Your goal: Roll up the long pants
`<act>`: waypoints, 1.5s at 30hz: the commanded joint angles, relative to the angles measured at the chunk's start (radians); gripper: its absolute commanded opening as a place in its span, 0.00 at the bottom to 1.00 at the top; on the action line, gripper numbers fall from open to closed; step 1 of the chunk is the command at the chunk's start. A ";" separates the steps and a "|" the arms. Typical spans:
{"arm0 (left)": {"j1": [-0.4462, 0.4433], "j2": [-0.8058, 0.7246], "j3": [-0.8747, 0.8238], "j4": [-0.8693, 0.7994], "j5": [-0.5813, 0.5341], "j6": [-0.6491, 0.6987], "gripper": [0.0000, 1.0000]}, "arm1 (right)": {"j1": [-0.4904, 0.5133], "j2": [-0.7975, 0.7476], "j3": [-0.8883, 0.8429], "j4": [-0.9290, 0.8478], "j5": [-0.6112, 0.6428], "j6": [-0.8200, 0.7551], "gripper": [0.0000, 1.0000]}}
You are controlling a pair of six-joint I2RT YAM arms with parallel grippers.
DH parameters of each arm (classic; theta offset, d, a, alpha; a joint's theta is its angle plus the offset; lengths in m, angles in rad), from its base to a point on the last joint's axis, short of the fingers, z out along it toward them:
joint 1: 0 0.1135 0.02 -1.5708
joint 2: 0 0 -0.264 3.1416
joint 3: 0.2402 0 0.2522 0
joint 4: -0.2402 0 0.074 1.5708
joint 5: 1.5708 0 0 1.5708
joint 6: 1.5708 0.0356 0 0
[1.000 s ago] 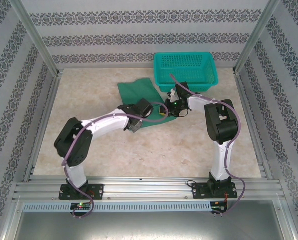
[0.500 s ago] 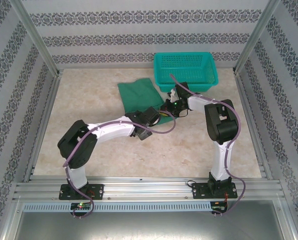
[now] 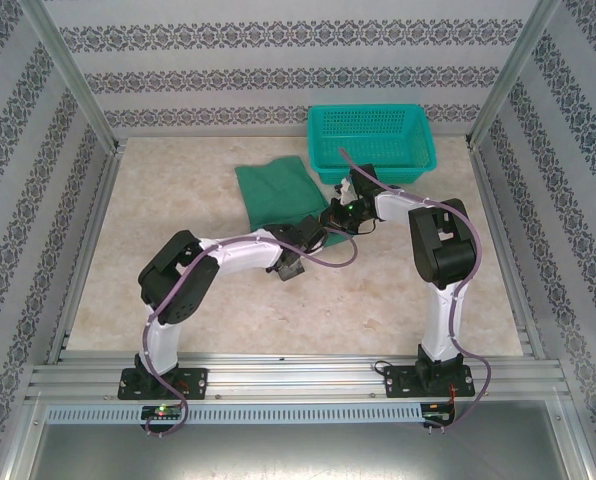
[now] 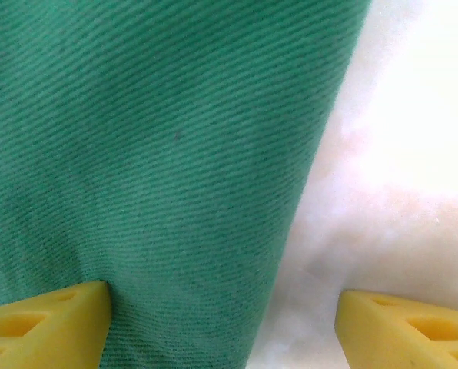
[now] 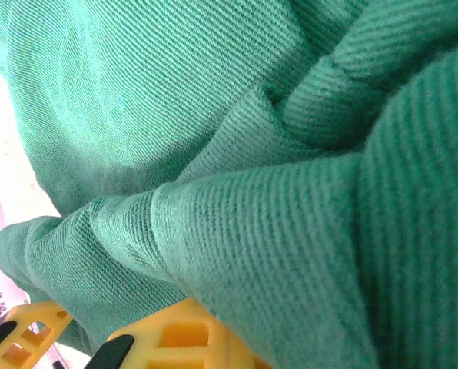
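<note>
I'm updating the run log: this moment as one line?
left end effector: open, straddling edge of dark green cloth long pants | right end effector: shut on pants fold | teal plastic mesh basket: table's far side

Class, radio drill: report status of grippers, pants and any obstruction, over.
Left gripper open astride edge of long pants. Right gripper shut on bunched cloth. Teal basket behind, not blocking.

The long pants are plain dark green with a fine diagonal rib. The basket is teal mesh. The table is cream, faintly marbled. The walls carry grey floral bands on white.
</note>
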 commanded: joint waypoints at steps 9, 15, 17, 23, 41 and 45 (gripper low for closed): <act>0.130 0.170 0.084 0.205 -0.229 0.075 0.79 | 0.022 0.046 0.009 -0.092 0.061 -0.003 0.05; 0.157 0.205 0.133 0.208 -0.267 0.103 0.78 | 0.030 0.060 0.035 -0.108 0.061 -0.001 0.05; 0.172 0.208 0.146 0.191 -0.263 0.088 0.77 | 0.030 0.063 0.040 -0.113 0.064 -0.003 0.05; 0.214 0.246 0.207 0.118 -0.256 0.060 0.76 | 0.034 0.080 0.065 -0.127 0.060 -0.007 0.05; 0.097 0.285 0.337 -0.477 0.262 -0.121 0.01 | 0.011 -0.033 0.010 -0.118 0.148 -0.011 0.06; 0.031 0.250 0.273 -0.599 0.330 -0.192 0.03 | -0.018 -0.169 -0.090 -0.056 0.266 0.016 0.13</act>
